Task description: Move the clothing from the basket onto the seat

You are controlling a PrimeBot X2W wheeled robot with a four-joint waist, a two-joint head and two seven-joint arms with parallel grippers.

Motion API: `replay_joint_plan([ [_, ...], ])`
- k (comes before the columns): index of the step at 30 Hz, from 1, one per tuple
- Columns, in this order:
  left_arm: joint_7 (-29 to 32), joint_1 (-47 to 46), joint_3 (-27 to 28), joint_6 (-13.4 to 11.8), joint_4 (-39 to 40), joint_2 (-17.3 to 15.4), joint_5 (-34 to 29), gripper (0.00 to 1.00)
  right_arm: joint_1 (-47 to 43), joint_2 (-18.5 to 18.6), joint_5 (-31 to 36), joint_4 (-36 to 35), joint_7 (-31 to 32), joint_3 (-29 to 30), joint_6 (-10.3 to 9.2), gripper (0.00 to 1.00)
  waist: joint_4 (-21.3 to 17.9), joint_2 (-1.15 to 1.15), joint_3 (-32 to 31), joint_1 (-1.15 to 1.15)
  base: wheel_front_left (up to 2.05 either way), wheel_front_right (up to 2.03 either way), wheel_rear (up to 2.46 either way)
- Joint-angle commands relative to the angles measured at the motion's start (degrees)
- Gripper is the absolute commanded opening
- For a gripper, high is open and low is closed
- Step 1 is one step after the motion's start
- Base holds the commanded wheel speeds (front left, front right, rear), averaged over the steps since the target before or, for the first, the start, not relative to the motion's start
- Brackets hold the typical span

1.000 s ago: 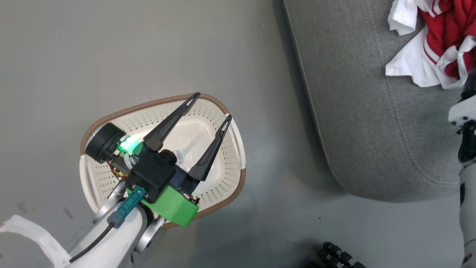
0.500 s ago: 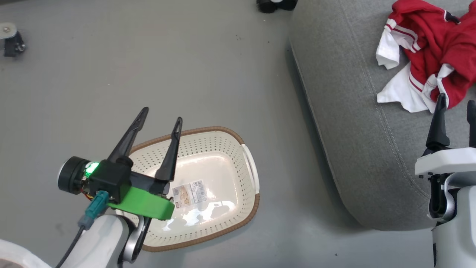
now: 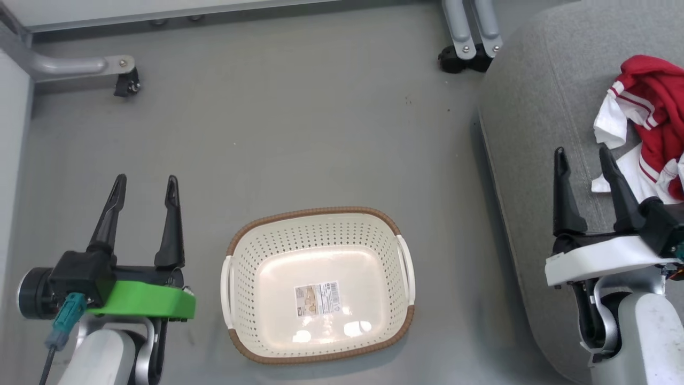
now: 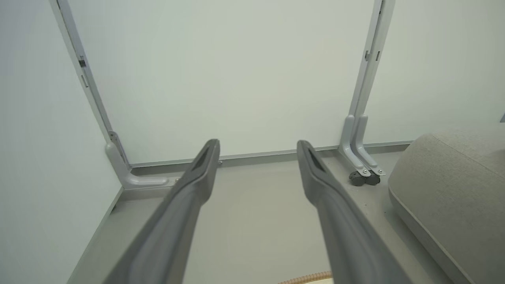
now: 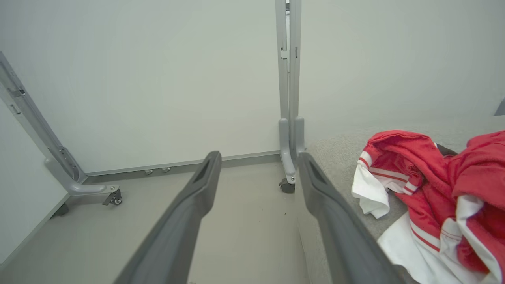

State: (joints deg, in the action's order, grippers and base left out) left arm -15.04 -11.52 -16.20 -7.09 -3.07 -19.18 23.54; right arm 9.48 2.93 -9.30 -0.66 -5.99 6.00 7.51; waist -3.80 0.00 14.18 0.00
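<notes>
Head view: basket (image 3: 315, 212) whole, upright on floor (image 3: 299, 123), label sticker (image 3: 318, 298) on its bare bottom. Left wrist view catches sliver of basket (image 4: 307, 280), brown rim, at bottom edge.
Clothing (image 3: 654, 107) heaped on seat (image 3: 534, 133), well in from seat's rounded left edge. Right wrist view brings clothing (image 5: 426, 185) close: striped trim, white sleeve.
Left gripper (image 3: 145, 181) left of basket, above floor, fingers spread wide, empty.
Right gripper (image 3: 581, 152) above seat's left edge, fingers wide apart, empty, tips near white sleeve.
Bare floor strip between basket and seat; caster (image 3: 459, 59) beyond.
</notes>
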Motion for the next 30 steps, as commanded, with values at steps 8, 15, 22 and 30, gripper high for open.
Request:
replay_joint_plan([
  [8, -0.2, 6.2, 6.3, 2.0, -2.0, 2.2, -3.0, 1.0, -4.9, 0.0, -0.6, -3.5, 2.0, -3.4, -0.04, 1.0, 4.1, 0.0, -6.2, 0.0, 0.0, 0.0, 0.0],
  [15, -0.2, 9.7, 9.2, 4.0, -2.8, 4.3, -5.0, 1.0, -8.7, 0.0, -0.5, -4.8, 2.9, -4.3, -0.04, 1.0, 4.3, 0.0, -8.6, 0.0, 0.0, 0.0, 0.0],
  [22, -0.2, 12.7, 11.4, 5.8, -4.8, 6.2, -6.5, 1.0, -12.4, 0.0, -0.1, -6.2, 3.9, -5.1, -0.04, 1.0, 3.8, 0.0, -11.5, 0.0, 0.0, 0.0, 0.0],
  [30, -0.2, 15.0, 12.6, 7.4, -6.5, 7.8, -8.7, 1.0, -15.2, 0.0, 0.9, -7.5, 4.9, -6.2, -0.04, 1.0, 3.7, 0.0, -13.7, 0.0, 0.0, 0.0, 0.0],
])
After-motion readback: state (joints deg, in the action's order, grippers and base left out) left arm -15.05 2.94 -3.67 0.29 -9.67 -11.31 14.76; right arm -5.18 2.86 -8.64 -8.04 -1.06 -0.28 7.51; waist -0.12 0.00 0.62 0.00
